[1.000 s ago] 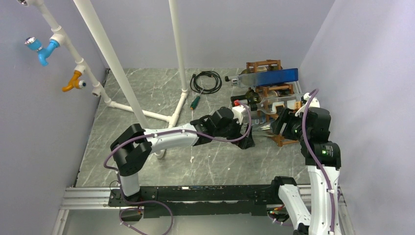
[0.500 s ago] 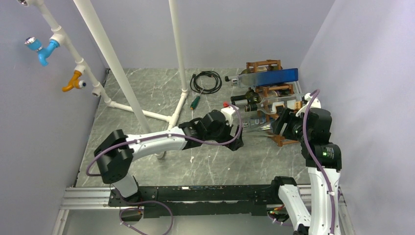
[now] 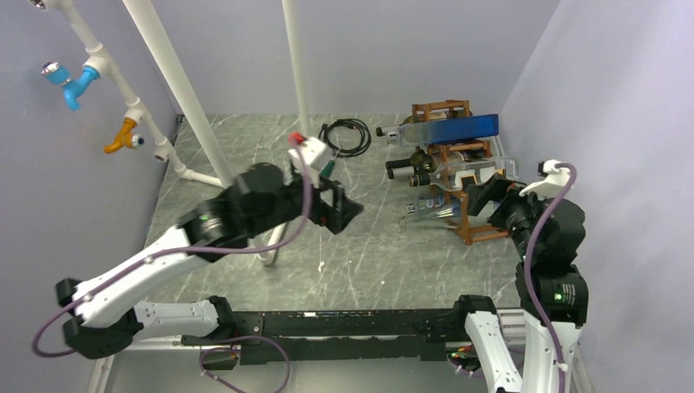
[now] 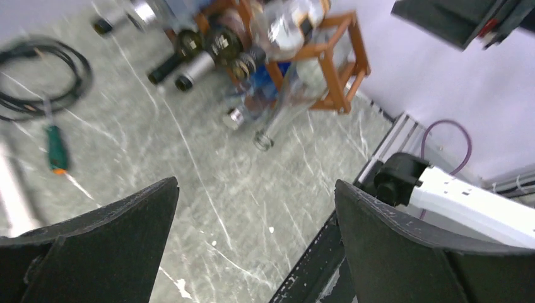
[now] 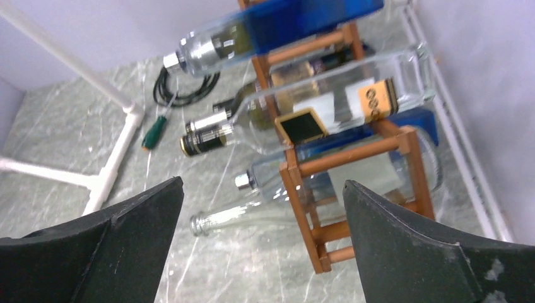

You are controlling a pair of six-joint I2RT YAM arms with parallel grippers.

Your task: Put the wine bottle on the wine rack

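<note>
The right gripper (image 5: 262, 189) now stands fully spread with nothing between its fingers; a second ago it was narrower and pressed in against the wine rack (image 5: 296, 189), and it has since risen a little, still beside the rack. The left gripper (image 3: 340, 209) is just as wide and also empty; its arm has swung away from the rack, up and well off to the left. Both releases suggest the placing is done and the arms are clearing out.

The wine bottle (image 5: 240, 218), clear glass, lies on its side in the lowest cell of the rack; its body sits inside the frame, and its neck pokes out to the left and slopes down toward the tabletop; whether the mouth touches the surface I cannot tell. It lies ahead of the right gripper, apart from both fingers, and far from the left one. Other bottles fill the cells above it, a blue-labelled bottle (image 3: 446, 128) topmost.
</note>
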